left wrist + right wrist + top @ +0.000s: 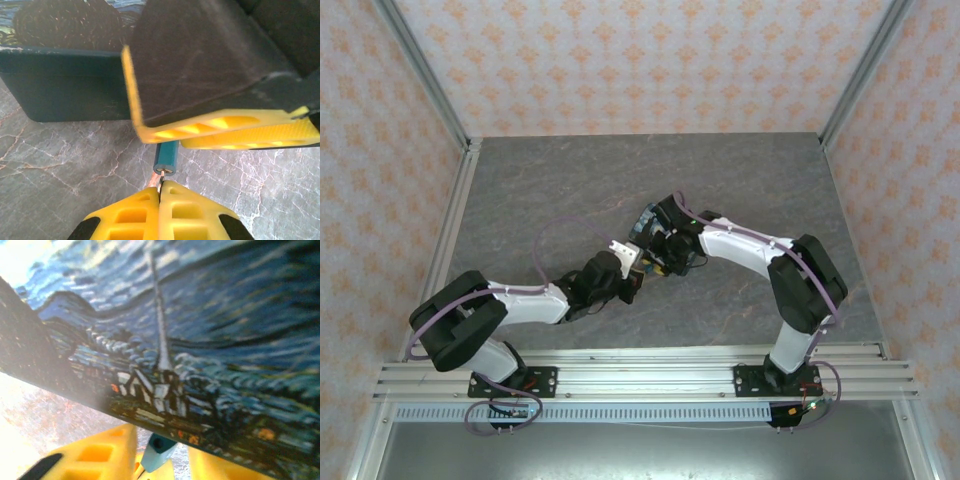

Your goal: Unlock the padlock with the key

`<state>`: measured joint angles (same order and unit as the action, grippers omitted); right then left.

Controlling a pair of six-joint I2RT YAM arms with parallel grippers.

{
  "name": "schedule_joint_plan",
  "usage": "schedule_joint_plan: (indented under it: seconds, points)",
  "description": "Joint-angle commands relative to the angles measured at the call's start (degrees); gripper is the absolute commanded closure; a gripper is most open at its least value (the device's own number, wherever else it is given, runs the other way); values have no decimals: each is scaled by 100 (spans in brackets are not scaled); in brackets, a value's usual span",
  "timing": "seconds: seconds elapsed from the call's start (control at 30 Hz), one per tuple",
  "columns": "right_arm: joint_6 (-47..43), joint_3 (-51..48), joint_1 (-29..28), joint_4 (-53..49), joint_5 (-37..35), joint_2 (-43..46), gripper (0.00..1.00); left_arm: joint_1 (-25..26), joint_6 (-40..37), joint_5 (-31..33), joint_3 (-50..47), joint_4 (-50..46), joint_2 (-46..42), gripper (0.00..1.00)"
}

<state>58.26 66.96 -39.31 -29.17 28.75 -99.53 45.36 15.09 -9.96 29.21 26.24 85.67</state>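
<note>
Two tools are meeting over the middle of the counter [520, 190], just beside the painted tin [65, 85]. The right tool [230, 132] has its fingers part open around the teal padlock [166, 157] clear of the counter, its keyhole end facing the left arm, apparently to steady it for insertion. The left tool [160, 192] is pinching the key [159, 176], fingers pressed together, with the key tip sitting right at the keyhole.

Teal padlock [165, 159], dark-blue tin [210, 335] with swirling night painting, grey veined table [570, 180].
</note>
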Motion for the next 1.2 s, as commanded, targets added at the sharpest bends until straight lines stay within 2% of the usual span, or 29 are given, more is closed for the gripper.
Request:
schedule_joint_plan:
  seconds: [0.0,0.07,0.17,0.33,0.43,0.63,0.67,0.8,0.87,1.0,1.17]
  points:
    - [-43,-51,-106,-80,25,20,63,92,18,190,146,-92,44,100]
    - [-37,-75,-128,-64,30,30,65,118,37,224,146,-83,61,100]
    - [-43,-103,-138,-45,35,49,79,134,66,266,146,-68,64,100]
    - [-43,-165,-138,1,40,62,94,147,99,301,137,-65,47,100]
    - [-52,-207,-137,25,25,82,100,156,95,276,137,-85,20,100]
    - [-244,-236,-121,12,-50,184,100,154,150,178,61,-157,-98,100]
    - [-321,-236,-121,0,-88,224,100,151,169,178,38,-178,-132,98]
    - [-792,-343,-61,-87,-186,459,100,155,265,254,-37,-469,-401,69]
    - [-1048,-456,-9,-98,-193,593,100,155,320,331,-99,-627,-594,61]
    - [-1692,-753,104,-142,-365,973,100,157,417,380,-187,-1010,-977,53]
    - [-2774,-986,361,-270,-418,1220,100,145,750,525,-198,-1410,-1231,53]
